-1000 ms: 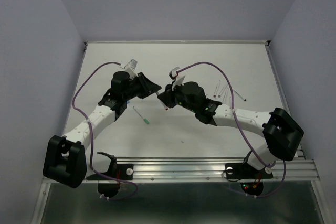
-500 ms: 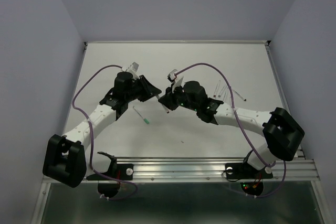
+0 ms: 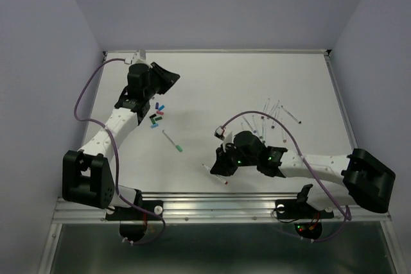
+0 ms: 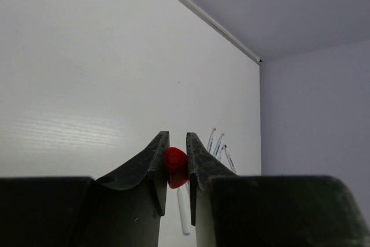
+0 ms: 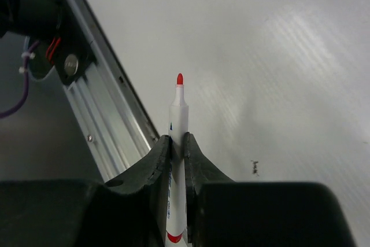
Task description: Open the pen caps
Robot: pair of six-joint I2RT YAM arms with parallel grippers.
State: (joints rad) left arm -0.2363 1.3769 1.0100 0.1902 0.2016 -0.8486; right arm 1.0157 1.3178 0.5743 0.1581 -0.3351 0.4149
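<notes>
Both the left arm (image 3: 112, 128) and right arm (image 3: 314, 165) have white links, black joints and purple cables (image 3: 78, 101)

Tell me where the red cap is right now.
Left wrist view: the red cap sits pinched in the left gripper, at the far left of the table, just beyond the loose caps.

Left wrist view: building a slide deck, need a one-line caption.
Left tool shut on a red pen cap, white table beyond.

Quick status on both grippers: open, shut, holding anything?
Left gripper: closed, holding a red cap.
Right gripper: closed on an uncapped red-tipped pen.
</notes>
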